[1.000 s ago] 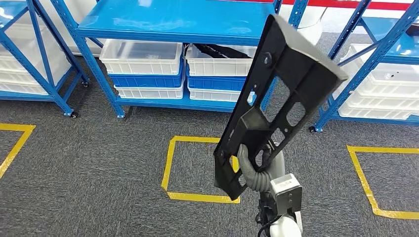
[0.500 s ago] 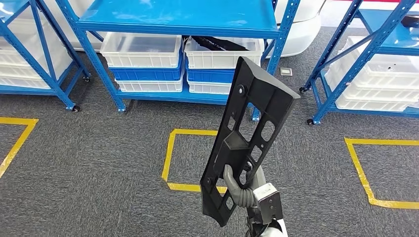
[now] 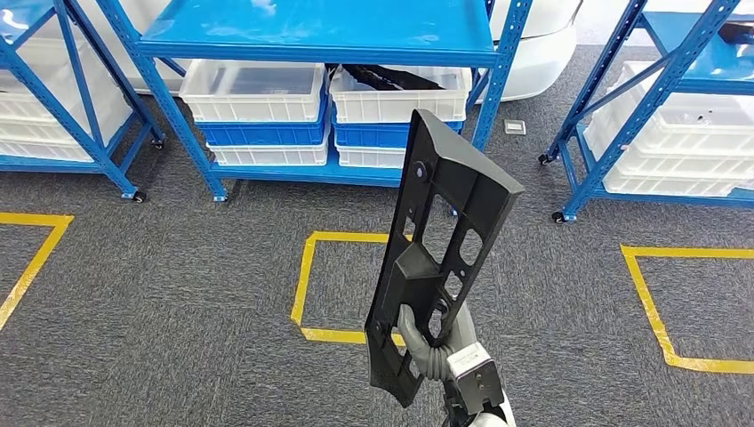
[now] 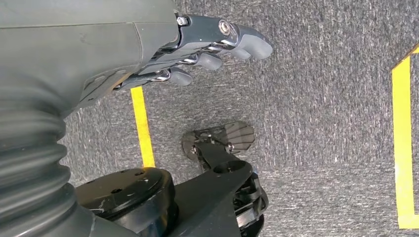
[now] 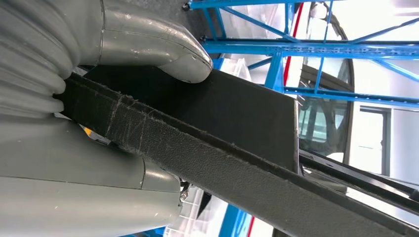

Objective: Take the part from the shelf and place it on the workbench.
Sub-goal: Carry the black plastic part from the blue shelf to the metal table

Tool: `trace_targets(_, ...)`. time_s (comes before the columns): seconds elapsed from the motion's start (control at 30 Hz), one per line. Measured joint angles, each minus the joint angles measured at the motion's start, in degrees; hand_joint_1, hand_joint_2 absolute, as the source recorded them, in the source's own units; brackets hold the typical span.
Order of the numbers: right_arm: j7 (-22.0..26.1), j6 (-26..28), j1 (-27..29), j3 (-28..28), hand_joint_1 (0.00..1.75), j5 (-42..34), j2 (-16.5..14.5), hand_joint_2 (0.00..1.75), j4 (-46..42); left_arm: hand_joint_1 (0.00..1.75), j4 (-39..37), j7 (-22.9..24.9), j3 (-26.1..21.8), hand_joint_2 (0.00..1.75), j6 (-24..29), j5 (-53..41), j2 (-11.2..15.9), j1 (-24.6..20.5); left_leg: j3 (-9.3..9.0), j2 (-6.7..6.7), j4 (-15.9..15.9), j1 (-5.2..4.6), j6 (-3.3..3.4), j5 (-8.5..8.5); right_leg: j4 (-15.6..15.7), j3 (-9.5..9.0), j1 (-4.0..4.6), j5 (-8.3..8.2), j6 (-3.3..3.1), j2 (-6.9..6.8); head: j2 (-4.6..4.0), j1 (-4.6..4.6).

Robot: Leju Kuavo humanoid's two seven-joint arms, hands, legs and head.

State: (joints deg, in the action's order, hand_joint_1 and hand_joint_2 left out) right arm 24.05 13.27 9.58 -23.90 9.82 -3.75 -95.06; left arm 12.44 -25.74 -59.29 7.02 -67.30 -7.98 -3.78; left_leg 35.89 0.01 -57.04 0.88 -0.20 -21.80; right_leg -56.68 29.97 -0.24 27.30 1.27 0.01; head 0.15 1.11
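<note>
1. The part (image 3: 442, 253) is a long black piece, held up over the floor near the robot.
2. The right hand (image 3: 433, 340) grips its low end.
3. The left hand (image 4: 163, 54) hangs with nothing in it, fingers a little apart.
4. The shelf (image 3: 320, 40) stands far behind.
5. The part is off the shelf, I think; next, carry it to the workbench.

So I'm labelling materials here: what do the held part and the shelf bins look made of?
Black part: likely moulded plastic, matte, with a grainy texture and scuffed edge in the right wrist view. White bins: translucent plastic, probably; contents show dimly through the walls.
</note>
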Motion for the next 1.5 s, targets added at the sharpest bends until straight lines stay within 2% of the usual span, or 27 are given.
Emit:
trace_targets(0.23,3.7,3.3,0.8,-0.3,1.75,3.8,-0.5,1.75,-5.1,0.0,0.0,-0.1,-0.2,1.75,0.3,-0.7,0.1,0.0,0.09,0.01,0.0,-0.19,-0.16,-0.09,0.0,0.61,-0.2,-0.02,0.05,-0.01,0.0,0.0)
trace_targets(0.43,3.8,4.1,0.1,-0.3,1.75,5.6,-0.1,1.75,-12.9,0.0,0.0,-0.1,-0.3,1.75,0.6,-1.3,0.3,0.0,0.1,0.01,0.0,-0.25,-0.2,-0.03,0.0,0.61,-0.33,-0.12,0.19,-0.01,0.0,-0.01)
trace_targets(0.83,3.3,5.0,-3.9,-0.4,1.75,7.9,1.6,1.75,-18.9,0.0,0.0,-0.1,-0.3,1.75,0.5,-1.8,0.6,-0.1,0.13,-0.01,-0.1,-0.27,-0.18,0.03,0.0,0.56,-0.4,-0.19,0.27,-0.01,0.0,0.0)
trace_targets(0.93,2.6,5.1,-4.7,-0.9,1.75,9.1,1.9,1.75,-18.9,0.0,0.0,0.0,-0.4,1.75,0.5,-1.8,0.7,-0.1,0.39,-0.1,-0.5,-0.45,0.43,-0.06,0.3,0.15,-0.8,-0.46,0.74,-0.05,0.0,0.03)
trace_targets(1.0,2.2,5.2,-5.1,-1.4,1.75,9.7,1.9,1.75,-18.9,0.0,0.0,0.0,-0.4,1.75,0.5,-1.8,0.7,-0.2,0.08,-0.1,0.4,-0.27,0.99,0.33,0.5,0.01,-0.71,-0.55,1.06,-0.06,0.0,0.07)
trace_targets(1.07,2.0,5.3,-5.4,-1.7,1.75,10.1,2.0,1.75,-18.9,0.0,0.0,0.0,-0.5,1.75,0.4,-1.9,0.5,-0.2,-0.54,-0.02,2.0,0.24,1.39,1.14,-1.3,0.92,-0.46,0.74,1.07,-0.05,0.0,-0.03)
trace_targets(1.13,1.8,5.5,-5.8,-1.9,1.75,10.5,2.2,1.75,-18.8,0.0,0.0,0.1,-0.5,1.75,0.3,-2.1,0.5,-0.4,-0.55,-0.02,2.7,0.58,1.53,1.68,-7.5,3.92,-0.64,3.96,0.89,-0.02,0.0,-0.13)
trace_targets(1.17,1.7,5.6,-5.9,-2.1,1.75,10.7,2.3,1.75,-18.6,0.0,0.0,0.1,-0.5,1.75,0.3,-2.1,0.4,-0.4,-0.31,-0.06,2.7,0.66,1.46,1.85,-11.2,5.7,-0.88,5.54,1.0,0.0,0.0,-0.14)
trace_targets(1.2,1.6,5.7,-5.9,-2.3,1.75,10.9,2.5,1.75,-18.5,0.0,0.0,0.1,-0.5,1.75,0.2,-2.1,0.4,-0.4,-0.04,-0.14,2.7,0.77,1.25,1.99,-13.8,6.93,-1.18,6.44,1.34,-0.01,0.0,-0.13)
trace_targets(1.23,1.5,5.7,-5.9,-2.5,1.75,11.0,2.6,1.75,-18.3,0.0,0.0,0.2,-0.5,1.75,0.2,-2.2,0.4,-0.4,0.22,-0.25,2.6,0.95,0.97,2.19,-14.5,7.16,-1.51,6.47,1.95,-0.02,0.0,-0.12)
trace_targets(1.27,1.4,5.8,-5.9,-2.6,1.75,11.2,2.7,1.75,-18.2,0.0,0.0,0.2,-0.5,1.75,0.2,-2.2,0.4,-0.4,0.51,-0.42,2.6,1.21,0.61,2.41,-12.7,6.07,-1.91,5.59,2.84,-0.02,0.0,-0.12)
trace_targets(1.33,1.3,6.0,-6.0,-2.8,1.75,11.4,2.9,1.75,-18.1,0.0,0.1,0.2,-0.5,1.75,0.2,-2.2,0.5,-0.4,1.21,-0.91,2.0,1.66,-0.41,2.74,-4.9,1.8,-2.71,2.92,4.58,0.24,0.0,-0.22)
trace_targets(1.37,1.2,6.0,-6.0,-2.9,1.75,11.5,2.9,1.75,-18.0,0.0,0.1,0.2,-0.5,1.75,0.2,-2.2,0.5,-0.4,1.52,-1.16,1.6,1.71,-1.0,2.76,-1.6,0.15,-2.88,1.92,4.8,0.45,0.0,-0.32)
trace_targets(1.4,1.2,6.1,-6.0,-2.9,1.75,11.6,3.0,1.75,-17.9,0.0,0.2,0.3,-0.5,1.75,0.2,-2.3,0.6,-0.4,1.7,-1.36,1.3,1.65,-1.57,2.77,-0.1,-0.65,-2.86,1.41,4.44,0.61,0.0,-0.31)
trace_targets(1.5,1.1,6.4,-6.0,-3.0,1.75,11.7,3.0,1.75,-17.8,0.0,0.2,0.3,-0.5,1.75,0.2,-2.3,0.5,-0.1,1.57,-1.64,1.6,1.79,-2.77,3.21,-0.4,-0.4,-2.45,0.84,2.13,0.33,0.0,-0.09)
